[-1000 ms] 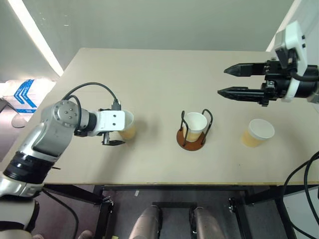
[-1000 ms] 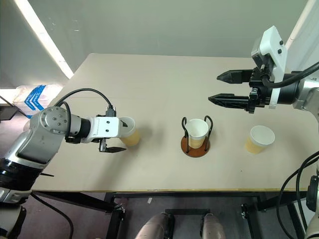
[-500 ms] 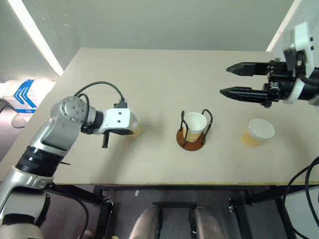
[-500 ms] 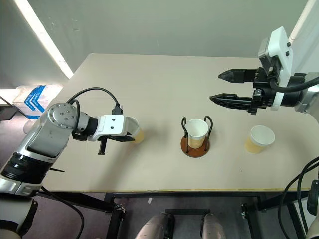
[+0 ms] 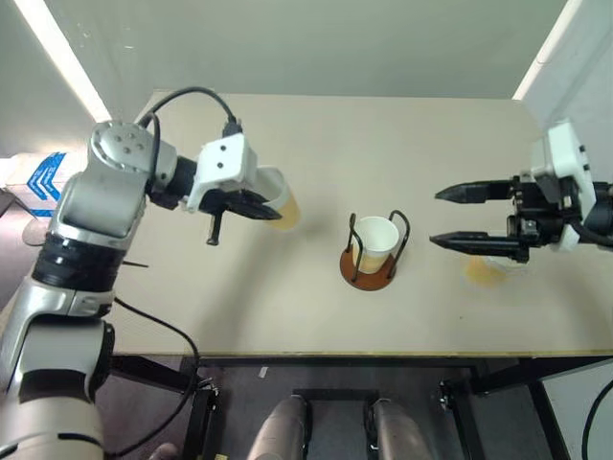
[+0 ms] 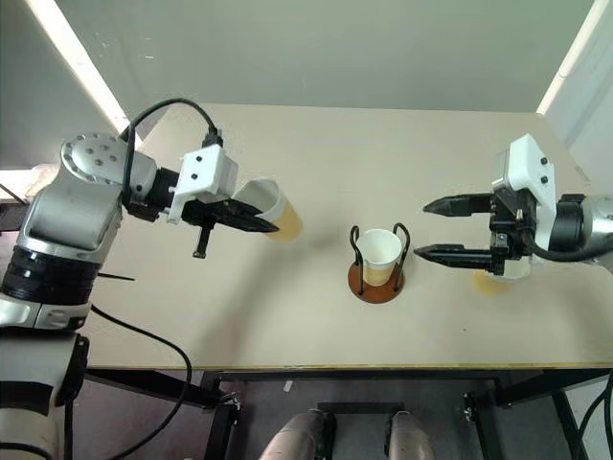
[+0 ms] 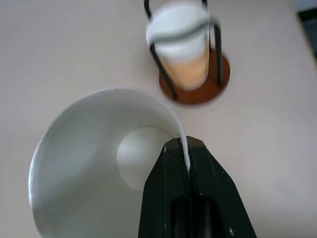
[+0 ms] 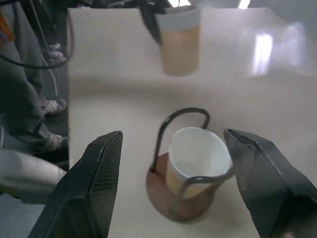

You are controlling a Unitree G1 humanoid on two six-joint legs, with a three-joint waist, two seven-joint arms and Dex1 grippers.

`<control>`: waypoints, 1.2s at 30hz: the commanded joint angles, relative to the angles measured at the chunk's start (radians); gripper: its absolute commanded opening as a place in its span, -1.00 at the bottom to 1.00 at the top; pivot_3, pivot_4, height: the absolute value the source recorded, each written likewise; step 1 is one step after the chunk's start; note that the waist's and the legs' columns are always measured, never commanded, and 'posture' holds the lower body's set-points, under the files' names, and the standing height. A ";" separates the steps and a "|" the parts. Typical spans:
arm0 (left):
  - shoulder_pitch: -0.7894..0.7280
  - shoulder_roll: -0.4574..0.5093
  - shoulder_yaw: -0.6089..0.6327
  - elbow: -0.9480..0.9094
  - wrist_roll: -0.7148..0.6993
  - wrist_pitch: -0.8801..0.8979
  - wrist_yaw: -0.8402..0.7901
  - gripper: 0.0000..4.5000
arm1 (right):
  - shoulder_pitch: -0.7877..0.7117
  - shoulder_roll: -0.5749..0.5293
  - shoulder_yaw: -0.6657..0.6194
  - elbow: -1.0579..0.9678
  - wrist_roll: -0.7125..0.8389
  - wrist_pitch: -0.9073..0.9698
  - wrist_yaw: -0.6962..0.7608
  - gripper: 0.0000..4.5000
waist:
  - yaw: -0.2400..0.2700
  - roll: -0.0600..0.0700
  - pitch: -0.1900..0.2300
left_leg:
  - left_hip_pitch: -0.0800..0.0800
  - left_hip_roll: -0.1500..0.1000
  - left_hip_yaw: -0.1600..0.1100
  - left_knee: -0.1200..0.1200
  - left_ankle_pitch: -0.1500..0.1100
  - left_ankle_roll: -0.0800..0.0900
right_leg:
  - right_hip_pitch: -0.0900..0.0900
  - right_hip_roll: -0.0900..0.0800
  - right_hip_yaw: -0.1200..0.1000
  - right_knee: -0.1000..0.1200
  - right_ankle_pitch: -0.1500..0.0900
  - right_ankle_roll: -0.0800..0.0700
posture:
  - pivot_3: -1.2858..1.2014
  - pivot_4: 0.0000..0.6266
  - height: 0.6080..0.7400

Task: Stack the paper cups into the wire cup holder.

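1. The beige desk (image 5: 316, 144) stands before a grey wall, with light strips at both upper corners.
2. My left arm is raised over the desk's left part, elbow bent, its wrist turned toward the middle and tipped downward.
3. My left tool (image 6: 257, 222) is pinched tight on the rim of a paper cup (image 6: 272, 210): one finger inside, one outside, the cup tilted clear above the desk.
4. The wire cup holder (image 5: 372, 264) stands at mid-desk with a second cup (image 5: 375, 240) upright between its loops.
5. My right arm reaches in from the right, roughly level.
6. My right tool (image 5: 442, 217) is spread wide and grips nothing, pointing at the holder.
7. The third cup (image 5: 484, 270) sits on the desk, mostly hidden under that tool's lower finger.
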 commanded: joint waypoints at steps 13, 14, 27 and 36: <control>-0.310 -0.111 -0.162 0.184 -0.238 -0.065 -0.093 -1.00 | 0.056 0.074 -0.242 -0.164 0.355 0.147 -0.356 0.53 | 0.001 0.000 0.000 | 0.000 -0.002 0.000 0.002 -0.001 0.003 | 0.004 -0.001 0.002 -0.003 0.000 0.014 | 0.03 -0.52 1.00; -0.321 -0.124 -0.180 0.200 -0.247 -0.079 -0.093 -1.00 | 0.075 0.074 -0.263 -0.175 0.376 0.153 -0.382 0.53 | 0.003 0.000 0.000 | 0.000 -0.002 0.000 0.003 -0.001 0.003 | 0.004 -0.001 0.002 -0.004 0.001 0.017 | 0.03 -0.52 1.00; -0.444 -0.294 -0.384 0.433 -0.304 -0.290 -0.093 -1.00 | 0.413 0.095 -0.511 -0.362 0.567 0.114 -0.653 0.53 | 0.017 -0.001 0.000 | -0.003 -0.003 0.005 0.006 -0.007 0.004 | 0.008 -0.002 0.004 -0.016 0.002 0.032 | 0.03 -0.52 1.00; -0.474 -0.366 -0.494 0.541 -0.282 -0.427 -0.093 -1.00 | 0.513 0.060 -0.578 -0.404 0.631 0.055 -0.735 0.53 | 0.021 -0.001 0.000 | -0.004 -0.003 0.008 0.012 -0.015 0.008 | 0.009 -0.004 0.004 -0.016 0.001 0.037 | 0.03 -0.52 1.00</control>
